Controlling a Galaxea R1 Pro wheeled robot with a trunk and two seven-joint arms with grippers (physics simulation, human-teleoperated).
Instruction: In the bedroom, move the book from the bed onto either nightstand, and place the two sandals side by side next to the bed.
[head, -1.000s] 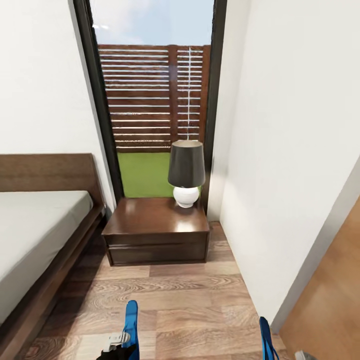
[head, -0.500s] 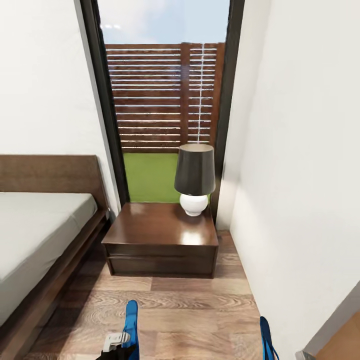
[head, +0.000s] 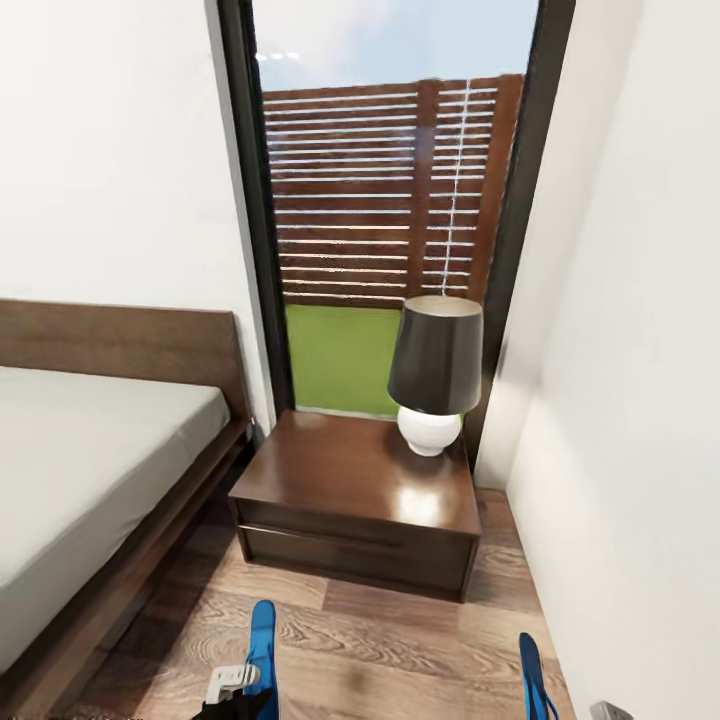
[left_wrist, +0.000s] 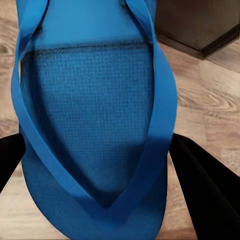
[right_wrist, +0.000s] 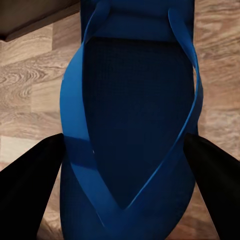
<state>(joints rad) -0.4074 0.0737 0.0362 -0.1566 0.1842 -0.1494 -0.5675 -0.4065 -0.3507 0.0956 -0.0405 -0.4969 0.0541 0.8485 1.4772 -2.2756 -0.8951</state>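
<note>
We are holding one blue sandal (left_wrist: 95, 125) clamped in the left gripper (left_wrist: 100, 165) and the other sandal (right_wrist: 132, 130) clamped in the right gripper (right_wrist: 125, 170) (both in front of the nightstand (head: 360, 490), which is standing just right of the bed (head: 90, 470))

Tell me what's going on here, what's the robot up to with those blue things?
The robot is carrying a blue sandal in each gripper. The left gripper has its jaws shut on one sandal, and the right gripper holds the other sandal, both above the wood floor. Ahead stands the nightstand with its lamp, and the bed lies to its left. Neither sandal is set down yet.
</note>
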